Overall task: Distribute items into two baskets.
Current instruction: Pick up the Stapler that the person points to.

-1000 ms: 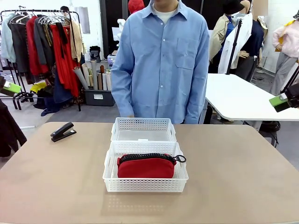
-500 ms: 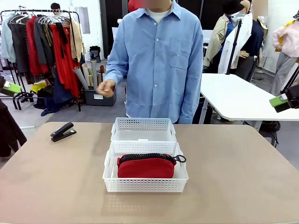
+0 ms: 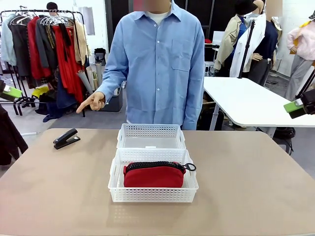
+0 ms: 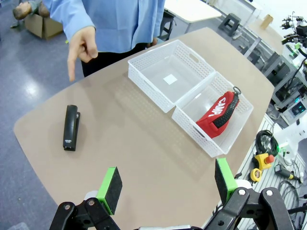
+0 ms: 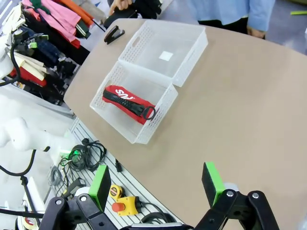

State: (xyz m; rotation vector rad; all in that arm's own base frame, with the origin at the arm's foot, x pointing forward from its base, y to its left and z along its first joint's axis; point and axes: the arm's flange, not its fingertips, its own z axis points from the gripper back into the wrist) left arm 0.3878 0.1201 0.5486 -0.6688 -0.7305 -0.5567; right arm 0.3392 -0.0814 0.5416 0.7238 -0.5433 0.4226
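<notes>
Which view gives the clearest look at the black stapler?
The left wrist view: the stapler lies whole, seen from above. The front view shows it small and side-on; the right wrist view shows it tiny, near the top edge.

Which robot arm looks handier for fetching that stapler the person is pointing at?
Probably the left: the stapler lies on its side of the baskets, and the left end effector hangs open nearby.
</notes>
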